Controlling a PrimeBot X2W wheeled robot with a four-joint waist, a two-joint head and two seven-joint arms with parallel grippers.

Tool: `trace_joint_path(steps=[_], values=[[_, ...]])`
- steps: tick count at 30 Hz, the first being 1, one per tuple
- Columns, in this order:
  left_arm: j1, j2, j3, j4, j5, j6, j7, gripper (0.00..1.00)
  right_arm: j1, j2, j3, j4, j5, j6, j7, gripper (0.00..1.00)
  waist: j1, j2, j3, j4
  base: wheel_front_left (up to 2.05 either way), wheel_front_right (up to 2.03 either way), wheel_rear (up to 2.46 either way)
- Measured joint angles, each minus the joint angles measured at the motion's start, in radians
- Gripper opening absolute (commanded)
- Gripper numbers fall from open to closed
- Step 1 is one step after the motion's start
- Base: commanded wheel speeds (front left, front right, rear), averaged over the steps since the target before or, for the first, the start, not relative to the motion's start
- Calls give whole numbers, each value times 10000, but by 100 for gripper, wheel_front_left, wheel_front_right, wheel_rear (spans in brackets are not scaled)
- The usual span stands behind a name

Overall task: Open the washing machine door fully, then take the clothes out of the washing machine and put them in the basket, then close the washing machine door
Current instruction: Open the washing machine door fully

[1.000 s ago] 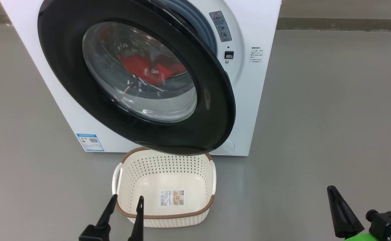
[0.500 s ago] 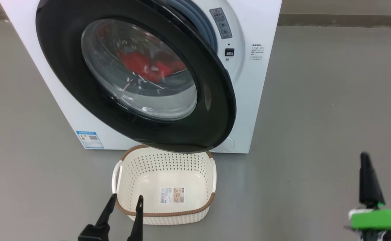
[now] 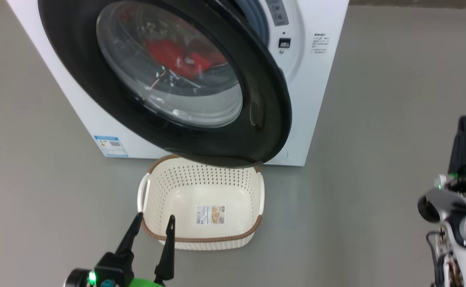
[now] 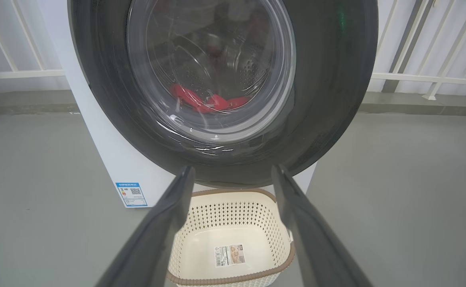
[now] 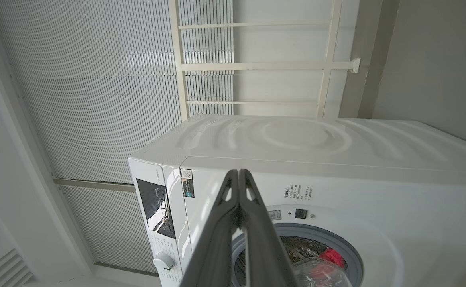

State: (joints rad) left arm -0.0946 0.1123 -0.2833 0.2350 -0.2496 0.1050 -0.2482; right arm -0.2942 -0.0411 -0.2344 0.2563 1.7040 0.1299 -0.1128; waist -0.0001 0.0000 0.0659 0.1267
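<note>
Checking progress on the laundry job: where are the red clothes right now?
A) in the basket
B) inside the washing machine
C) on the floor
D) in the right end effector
B: the clothes show red behind the glass of the washing machine door, and the basket holds no cloth.

Plain grey floor [image 3: 376, 99], smooth and a bit matte. In the left wrist view a low grey kerb [image 4: 416, 104] runs along the floor's far edge, with a white railing [image 4: 416, 77] just behind it. The right wrist view catches a white ribbed wall panel [image 5: 97, 99] and a white bar frame [image 5: 256, 65] next to it.
</note>
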Motion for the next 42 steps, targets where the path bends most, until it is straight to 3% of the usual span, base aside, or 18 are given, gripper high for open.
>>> trace_joint_path(steps=[6, 13, 26, 42], values=[[-448, -31, -88, 4, 0, -12, -12, 100, -1593, -257, 194, 1651, 945, 0, 1147, 0, 1, 0, 441, 243, 0, 0, 0], [-897, -173, -190, 65, 0, -102, -13, 100, -3130, -581, 1179, 3264, 865, 0, 2219, 0, 1, 0, 882, 560, 0, 0, 0], [-1292, -345, -257, 180, 4, -194, -15, 100, -5274, -612, 2545, 5626, 326, 0, 3582, 0, 1, 0, 1492, 1174, 0, 0, 0], [-1383, -541, -219, 309, 69, -357, -15, 100, -5643, -405, 3074, 6293, 267, 0, 4711, 0, 1, 0, 1535, 1390, 0, 0, 0]])
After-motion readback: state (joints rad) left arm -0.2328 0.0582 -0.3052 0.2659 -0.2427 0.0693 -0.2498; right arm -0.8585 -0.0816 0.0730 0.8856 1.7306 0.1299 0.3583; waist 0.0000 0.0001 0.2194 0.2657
